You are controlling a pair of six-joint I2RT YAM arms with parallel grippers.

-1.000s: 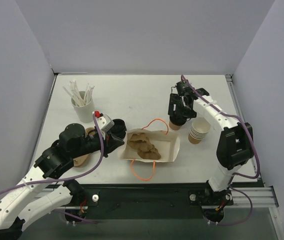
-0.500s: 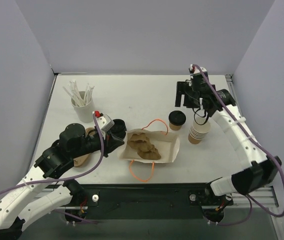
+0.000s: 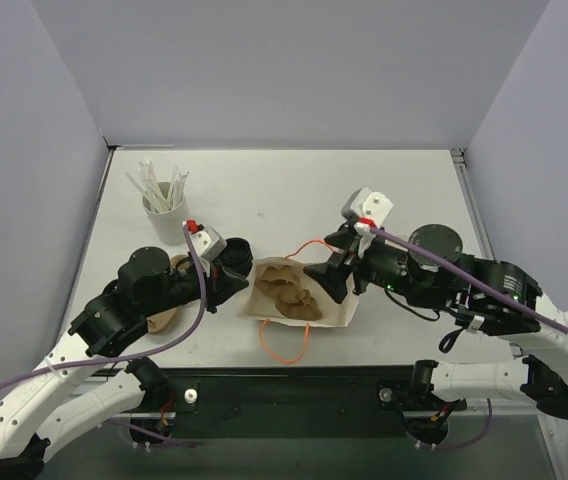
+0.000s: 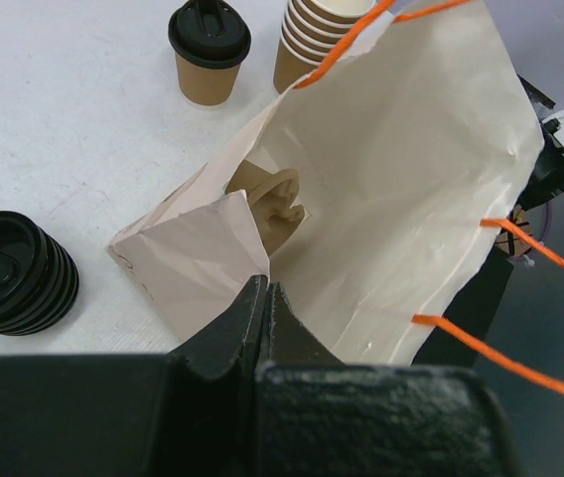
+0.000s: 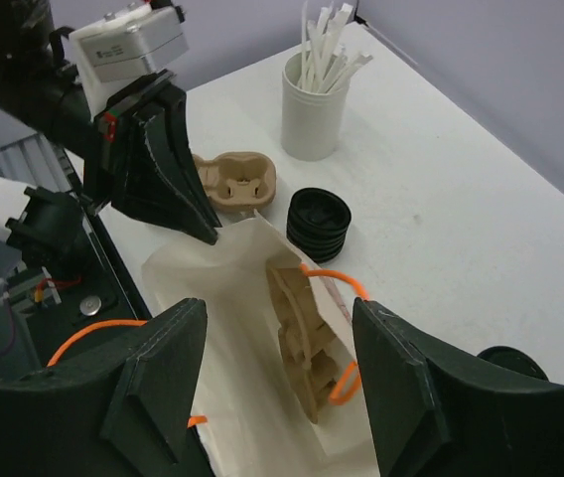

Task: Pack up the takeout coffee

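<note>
The white paper bag with orange cord handles (image 4: 411,169) stands upright on the tabletop (image 4: 64,129). The left pincer (image 4: 265,294) is clamped together on its folded rim. The right pincer (image 5: 274,310) hangs over the bag's mouth, fingers apart, gripping nothing. The brown kraft-paper cup with the black plastic lid (image 4: 209,50) stands upright beyond the bag, outside it. This looks like the bag-opening step. Next, the right pincer probably must spread the far rim or fetch the cup.

Even, diffuse overhead light is noted in all views. The white table (image 3: 264,190) is rendered bright, without hard glare. Soft, short shadows are cast beneath the arms and inside the paper bag (image 4: 411,179). In the left wrist view the left gripper (image 4: 265,298) is blurred and underexposed at close range, while the background is kept sharp.
</note>
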